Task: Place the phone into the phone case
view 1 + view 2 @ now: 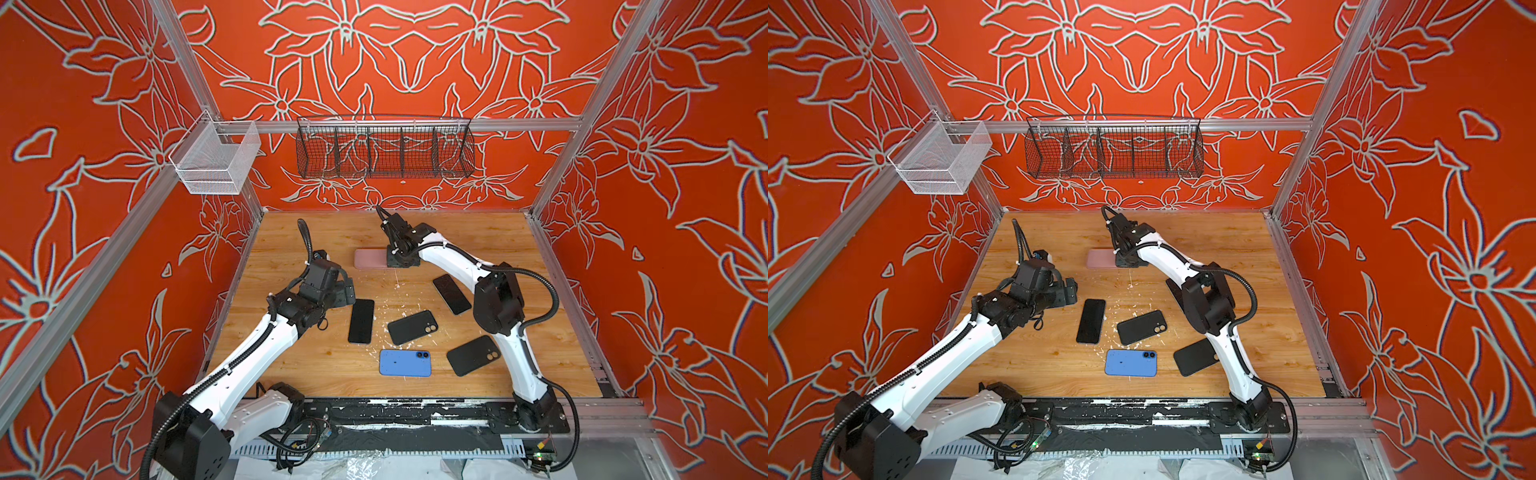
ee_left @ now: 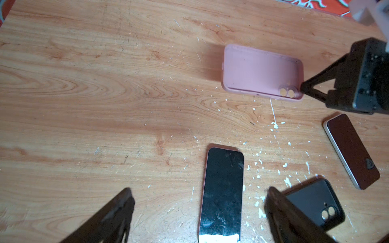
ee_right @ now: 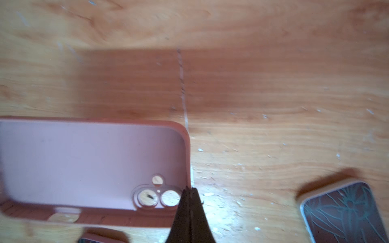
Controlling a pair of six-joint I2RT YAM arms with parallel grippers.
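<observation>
— Wooden table (image 1: 291, 357): where's the phone (image 1: 361, 321)?
— Flat, screen up, just beside my left gripper (image 2: 199, 189), jaws wide apart. My right gripper (image 3: 190, 190), jaws pressed together, touches a corner of the pink case (image 3: 84, 160).

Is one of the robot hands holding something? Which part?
Left gripper is open and holds nothing. Right gripper is shut at the rim of the soft pink phone case, at its camera-hole end. Whether it pinches or only touches, I cannot tell.
</observation>
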